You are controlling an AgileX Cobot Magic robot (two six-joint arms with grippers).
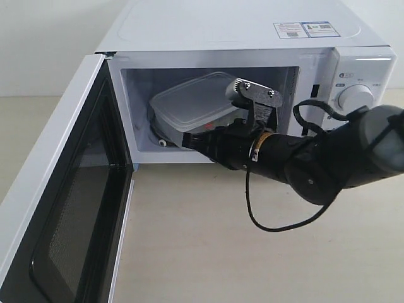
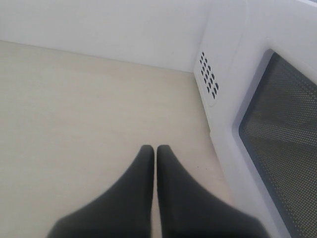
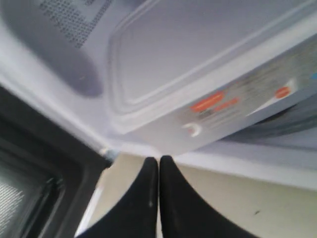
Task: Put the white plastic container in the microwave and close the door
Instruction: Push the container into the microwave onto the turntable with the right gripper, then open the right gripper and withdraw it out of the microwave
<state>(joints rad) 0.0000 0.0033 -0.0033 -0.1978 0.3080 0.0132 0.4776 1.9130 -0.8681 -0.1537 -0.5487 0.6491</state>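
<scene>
The container (image 1: 192, 101) lies tilted inside the microwave (image 1: 240, 25), its labelled side just ahead of the right gripper (image 3: 158, 161), whose fingers are pressed together on nothing. The near edge looks close to the cavity lip; if it isn't nudged deeper, the door (image 1: 44, 164) could strike it. The right arm fills the doorway and its cable (image 1: 265, 221) hangs loose, so a snag is possible. The left gripper (image 2: 156, 148), also closed and empty, sits just beside the door's outer face, with bare table on its other side.

A pale beige tabletop (image 1: 252, 265) meets a plain white wall (image 1: 38, 44).
</scene>
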